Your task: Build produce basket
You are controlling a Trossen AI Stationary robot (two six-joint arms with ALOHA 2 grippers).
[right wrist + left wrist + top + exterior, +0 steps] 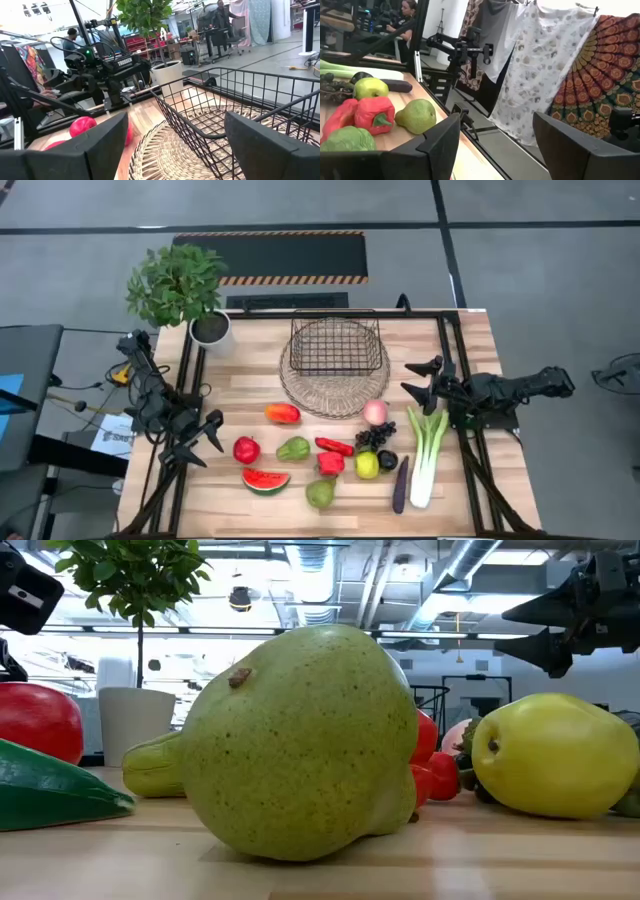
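Produce lies loose along the table's (250,385) front half: mango (283,413), red apple (246,449), watermelon slice (266,479), two green pears (293,448), chili (334,446), peach (375,412), grapes (374,436), eggplant (401,484) and leek (427,454). The wire basket (335,346) stands empty on a round woven tray (330,390) near the back edge. The left gripper (197,439) hovers at the left edge, fingers partly open, holding nothing. The right gripper (424,378) hovers near the right edge, wide open and empty.
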